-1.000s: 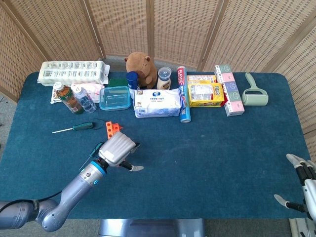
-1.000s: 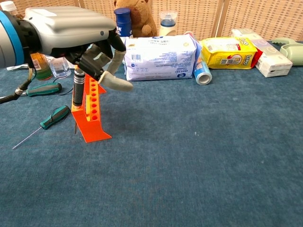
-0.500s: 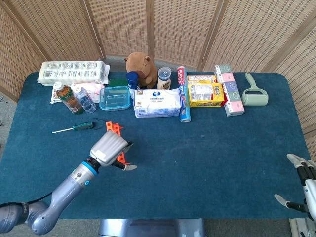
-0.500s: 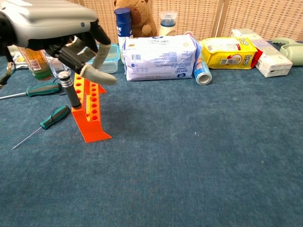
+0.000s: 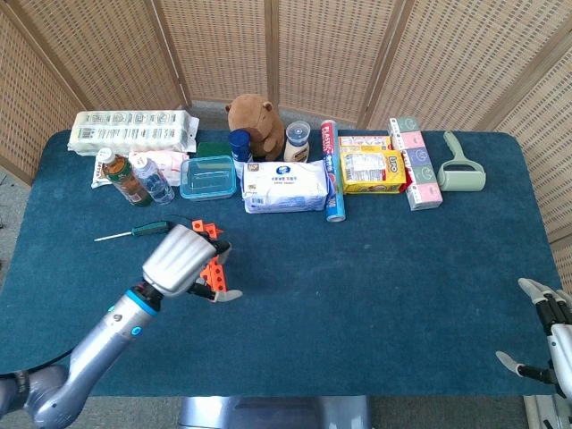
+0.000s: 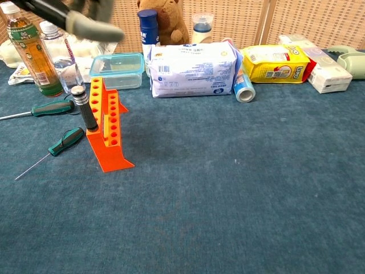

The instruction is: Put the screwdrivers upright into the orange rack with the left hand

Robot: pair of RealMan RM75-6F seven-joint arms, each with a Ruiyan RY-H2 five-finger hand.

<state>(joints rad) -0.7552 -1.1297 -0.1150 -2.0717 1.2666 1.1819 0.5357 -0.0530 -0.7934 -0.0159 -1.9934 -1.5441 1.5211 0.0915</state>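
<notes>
Beside the orange rack (image 6: 106, 132), where one black-handled driver (image 6: 84, 108) stands slightly tilted, the empty, loosely spread left hand (image 5: 183, 262) should next descend squarely on the nearer green screwdriver (image 6: 65, 140) — gripping its handle, not the thin shaft.

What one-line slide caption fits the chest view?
One black-handled screwdriver stands in the orange rack; two green-handled screwdrivers lie beside it.

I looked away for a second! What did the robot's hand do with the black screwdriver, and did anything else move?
The left hand let go of the black-handled screwdriver, which now stands in the orange rack, and lifted up and away toward the robot's left. The two green screwdrivers on the table, the rack and the right hand stayed where they were.
</notes>
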